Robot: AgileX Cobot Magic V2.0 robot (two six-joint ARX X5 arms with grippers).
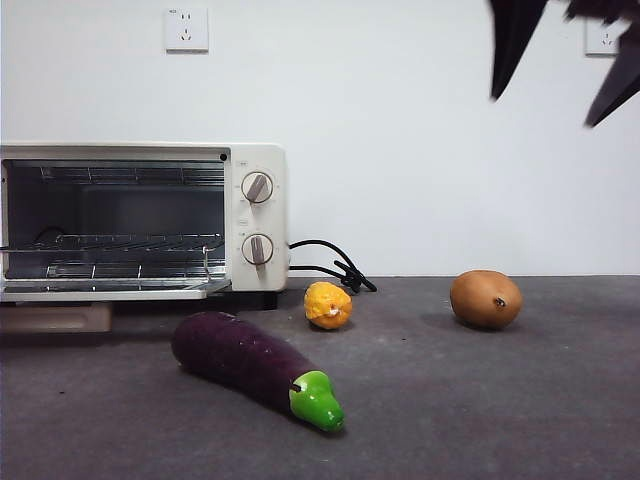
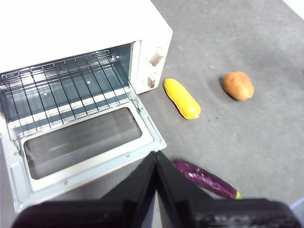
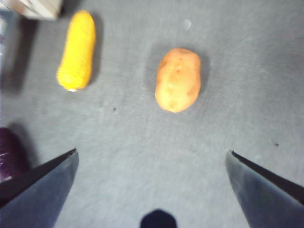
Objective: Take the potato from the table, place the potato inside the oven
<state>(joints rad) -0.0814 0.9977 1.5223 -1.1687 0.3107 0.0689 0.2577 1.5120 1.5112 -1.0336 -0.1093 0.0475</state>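
Note:
The brown-orange potato (image 1: 486, 299) (image 2: 238, 86) (image 3: 178, 79) lies on the dark grey table (image 1: 520, 410) at the right. High above it hangs my right gripper (image 1: 543, 110) (image 3: 153, 151), open and empty, with the potato ahead of its jaws. At the left stands the cream-white oven (image 1: 258, 215) (image 2: 71, 23). Its glass door (image 2: 85, 142) is folded down flat and its wire rack (image 2: 61, 90) is bare. High above the table, my left gripper (image 2: 156, 154) is shut on nothing.
A purple eggplant (image 1: 250, 365) (image 2: 204, 178) lies near the table's front, left of centre. A yellow corn cob (image 1: 328, 305) (image 2: 182, 98) (image 3: 76, 51) sits between oven and potato. The oven's black cord (image 1: 335, 265) trails behind. A pale block (image 1: 55, 318) sits under the open door.

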